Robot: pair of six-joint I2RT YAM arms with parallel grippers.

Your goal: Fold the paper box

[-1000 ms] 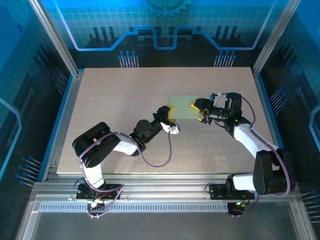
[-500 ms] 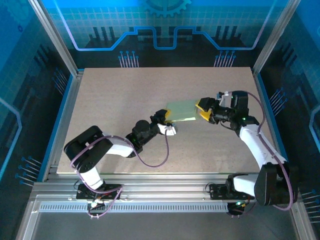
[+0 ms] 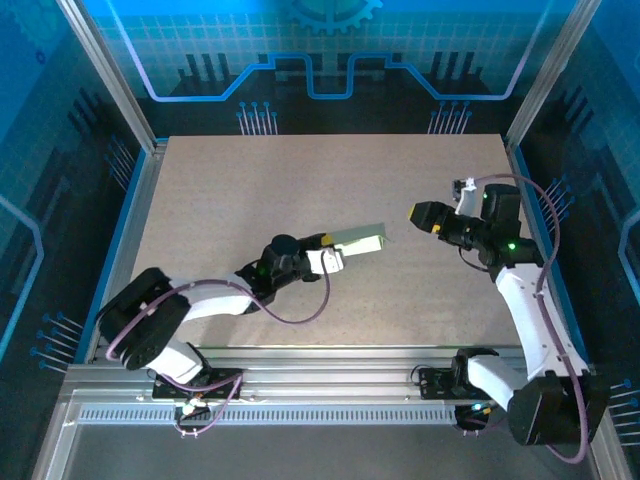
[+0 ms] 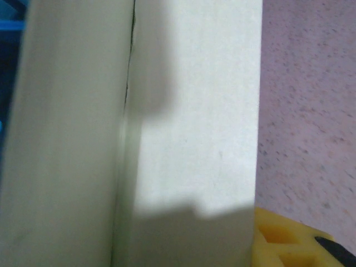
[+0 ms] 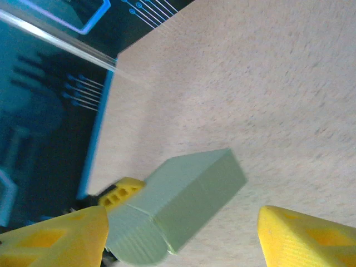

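Paper box (image 3: pixel 360 240): a slim pale green box, already folded into shape, is seen a little right of the middle of the table (image 3: pixel 250 190) in the top view; one end is gripped and the other end is turned toward the right gripper (image 3: pixel 420 213)
Left gripper (image 3: pixel 335 246): closed part-way onto the left end of the paper box, which is held between its fingers
Left wrist view: the paper box (image 4: pixel 189 111) is seen very close as plain pale card with a crease line running down it; one yellow finger (image 4: pixel 286 245) is pressed against its lower right edge, and the speckled table (image 4: pixel 311 111) is seen to the right
Right gripper: the jaws are spread wide and nothing is held; it is kept to the right of the paper box, clearly apart from it, with its tips turned toward the box
Right wrist view: the yellow fingers (image 5: pixel 55 239) are seen at the two lower corners, well apart; the paper box (image 5: pixel 189 203) lies beyond the gap between them and is not touched by them; a yellow finger (image 5: pixel 119 194) of the left gripper is seen at the far end of the box
Table: a speckled beige board
Contact with table: the paper box is lifted well off the board
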